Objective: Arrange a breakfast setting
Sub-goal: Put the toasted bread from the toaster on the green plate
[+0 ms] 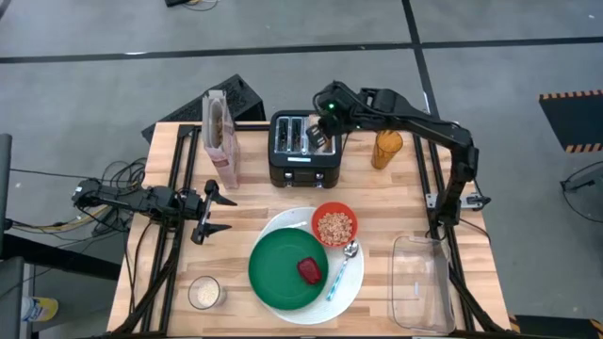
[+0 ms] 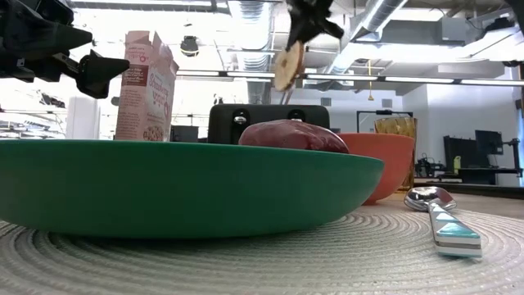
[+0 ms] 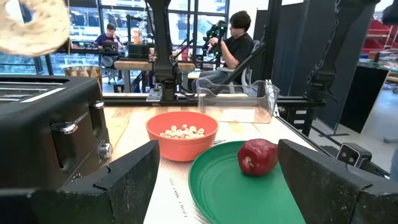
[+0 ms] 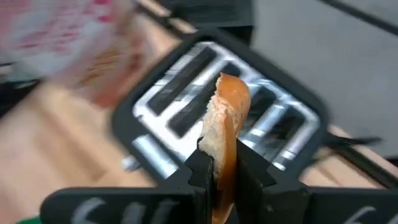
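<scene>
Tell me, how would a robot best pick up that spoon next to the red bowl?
Probably from straight above, with the pincer closing across the narrow teal handle of the spoon. The spoon lies flat on the white plate's rim, so its thin sides are the only parts two fingers can squeeze. The red bowl crowds the scoop end.

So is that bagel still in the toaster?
Out. The right gripper holds the bagel on edge, lifted clear above the toaster slots.
</scene>
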You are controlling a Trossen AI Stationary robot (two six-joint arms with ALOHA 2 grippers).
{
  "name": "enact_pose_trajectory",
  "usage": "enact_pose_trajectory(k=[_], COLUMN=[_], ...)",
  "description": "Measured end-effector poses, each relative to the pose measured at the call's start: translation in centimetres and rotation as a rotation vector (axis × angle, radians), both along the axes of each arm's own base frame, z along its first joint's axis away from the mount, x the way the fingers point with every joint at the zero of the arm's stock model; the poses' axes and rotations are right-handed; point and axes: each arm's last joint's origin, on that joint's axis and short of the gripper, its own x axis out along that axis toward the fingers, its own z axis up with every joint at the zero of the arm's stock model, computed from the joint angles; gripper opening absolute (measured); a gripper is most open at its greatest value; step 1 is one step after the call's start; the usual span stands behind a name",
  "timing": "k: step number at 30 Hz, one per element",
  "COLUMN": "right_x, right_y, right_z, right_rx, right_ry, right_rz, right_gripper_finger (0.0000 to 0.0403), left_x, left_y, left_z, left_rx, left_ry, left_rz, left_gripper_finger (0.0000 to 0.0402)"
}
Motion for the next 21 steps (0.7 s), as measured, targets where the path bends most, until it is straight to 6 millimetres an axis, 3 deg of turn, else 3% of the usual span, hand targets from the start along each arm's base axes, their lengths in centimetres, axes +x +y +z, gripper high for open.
enact_pose_trajectory(k=[8,21], right_x=[-0.6,-3.4], right_y=[3.1,8.3], right_z=[2.1,5.6], right_rx=[0.03,-0.072], right_ry=[-0.091,-0.168], right_rz=[0.261,0.484], right_gripper_finger=[0.0061,0.0061], left_x=[0.0,0.0], left_y=[0.0,0.0], left_z=[0.0,0.0], left_rx=[0.0,0.0], left_ry=[-0.001,0.0], left_rz=[0.0,0.0], left_gripper_finger=[0.0311,0.0311])
